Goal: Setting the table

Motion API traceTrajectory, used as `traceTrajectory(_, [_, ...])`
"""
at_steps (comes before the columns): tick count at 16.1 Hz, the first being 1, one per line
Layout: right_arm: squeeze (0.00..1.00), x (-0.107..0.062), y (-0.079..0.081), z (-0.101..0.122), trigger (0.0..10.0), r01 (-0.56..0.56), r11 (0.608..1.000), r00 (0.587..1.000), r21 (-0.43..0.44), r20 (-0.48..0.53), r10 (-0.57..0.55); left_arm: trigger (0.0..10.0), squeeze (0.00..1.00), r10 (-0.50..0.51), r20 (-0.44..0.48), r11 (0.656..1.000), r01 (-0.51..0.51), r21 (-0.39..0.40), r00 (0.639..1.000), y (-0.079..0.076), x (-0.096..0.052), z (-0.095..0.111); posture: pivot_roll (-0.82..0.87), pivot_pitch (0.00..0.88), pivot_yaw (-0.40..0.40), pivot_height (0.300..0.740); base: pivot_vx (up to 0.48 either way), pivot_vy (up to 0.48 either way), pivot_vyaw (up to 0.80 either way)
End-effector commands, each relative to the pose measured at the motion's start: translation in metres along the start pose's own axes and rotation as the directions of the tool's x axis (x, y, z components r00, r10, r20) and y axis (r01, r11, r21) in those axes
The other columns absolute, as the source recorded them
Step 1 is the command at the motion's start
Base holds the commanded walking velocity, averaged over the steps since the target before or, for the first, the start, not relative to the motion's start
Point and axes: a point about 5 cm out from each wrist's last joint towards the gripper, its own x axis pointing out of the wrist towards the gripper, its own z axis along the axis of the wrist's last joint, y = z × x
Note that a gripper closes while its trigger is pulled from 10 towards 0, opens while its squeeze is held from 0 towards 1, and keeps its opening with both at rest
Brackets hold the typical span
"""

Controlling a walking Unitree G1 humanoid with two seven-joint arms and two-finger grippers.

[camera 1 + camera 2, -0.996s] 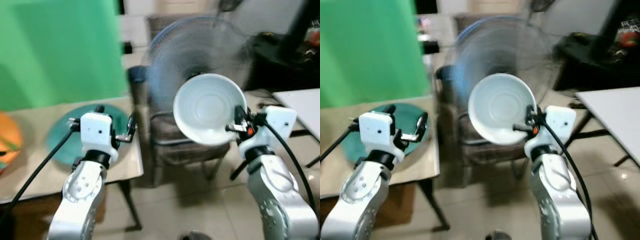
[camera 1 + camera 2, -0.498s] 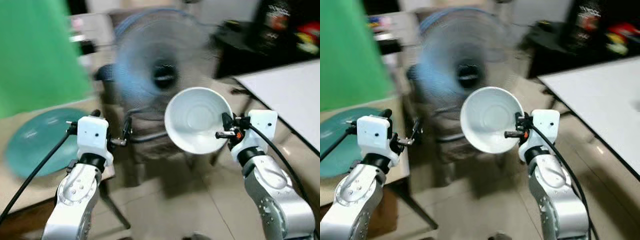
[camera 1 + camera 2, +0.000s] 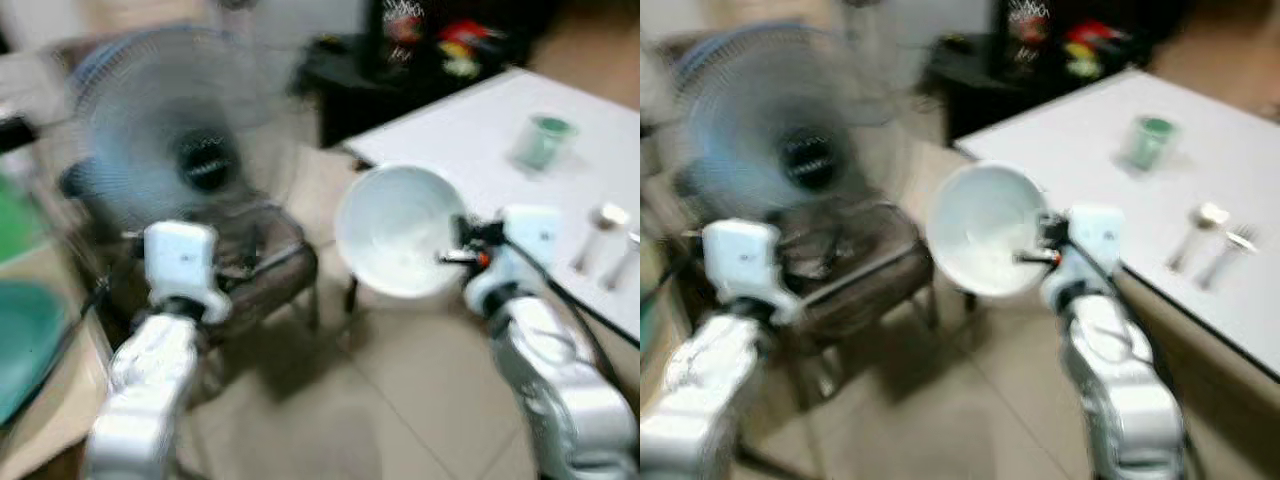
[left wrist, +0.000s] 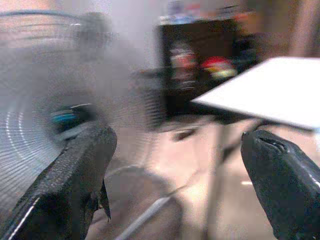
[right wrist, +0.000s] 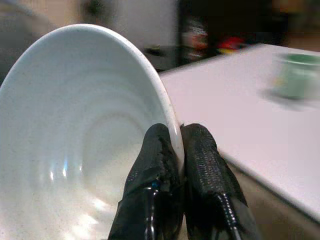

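swinging round, camera's now bringing the white table (image 3: 470, 130) in at 2 o'clock; right hand (image 5: 179, 150) is pinching the bowl (image 3: 398, 230) rim mid-air, left hand (image 4: 175, 165) gaping empty. next: carrying it over, setting down.

White table (image 3: 1110, 190) carries a green cup (image 3: 1147, 140), spoon (image 3: 1196, 230), fork (image 3: 1226, 250).

Camera swung right: white table (image 3: 470, 140) with green cup (image 3: 541, 141), seemingly cutlery (image 3: 600, 235), now ahead.
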Motion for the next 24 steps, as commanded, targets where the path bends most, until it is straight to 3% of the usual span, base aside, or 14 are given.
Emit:
traceTrajectory(1, [0.0, 0.003, 0.007, 0.005, 10.0, -0.024, 0.999, 1.0, 0.03, 0.019, 0.024, 10.0, 0.0, 0.019, -0.015, 1.0, -0.019, 0.019, 1.0, 0.007, -0.002, -0.001, 0.02, 0.0, 0.032, 0.74, 0.337, 0.0, -0.8])
traceTrajectory(9, [0.0, 0.008, 0.004, 0.013, 10.0, -0.021, 0.999, 0.999, 0.042, 0.041, 0.019, 10.0, 0.0, -0.029, -0.006, 0.999, 0.029, 0.024, 1.0, 0.004, 0.002, 0.001, 0.02, 0.0, 0.03, 0.74, 0.354, 0.0, -0.8])
traceTrajectory(13, [0.0, 0.016, -0.002, 0.029, 10.0, -0.024, 0.996, 0.996, 0.086, 0.09, 0.016, 10.0, 0.0, -0.028, -0.002, 0.999, 0.028, 0.024, 1.0, 0.007, 0.004, 0.001, 0.01, 0.0, 0.031, 0.74, 0.355, 0.0, -0.77])
traceTrajectory(16, [0.0, 0.029, -0.006, 0.036, 10.0, -0.06, 0.989, 0.995, 0.136, 0.084, 0.049, 10.0, 0.0, -0.039, 0.005, 0.999, 0.039, 0.022, 0.999, 0.006, 0.008, 0.003, 0.01, 0.0, 0.037, 0.74, 0.358, 0.0, 0.0])
traceTrajectory(24, [0.0, 0.041, -0.005, 0.04, 10.0, -0.112, 0.974, 0.992, 0.195, 0.072, 0.1, 10.0, 0.0, -0.029, 0.003, 0.999, 0.029, 0.024, 1.0, 0.009, 0.005, 0.003, 0.03, 0.0, 0.021, 0.74, 0.36, 0.0, 0.0])
